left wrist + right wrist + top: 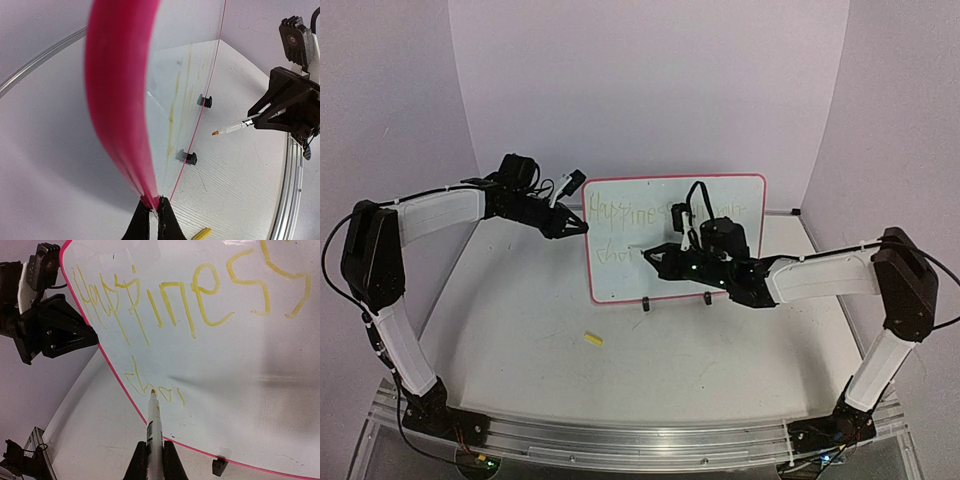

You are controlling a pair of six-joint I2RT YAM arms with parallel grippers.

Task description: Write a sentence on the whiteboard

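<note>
While your L gripper [155,202] is pinched shut on the pink left edge of the whiteboard [620,282], the board stands upright at rear-centre of the table [510,330] on two black clip feet [645,305]. Your R gripper [154,446] is clamped on a marker [154,422], w/ its tip at the 2nd line of the sentence [200,295]; can't tell if it touches. Top line starts "Happiness", lower line shows "choi". A small yellow piece [593,339] lies on the table in front of the board, well apart from it.
</note>
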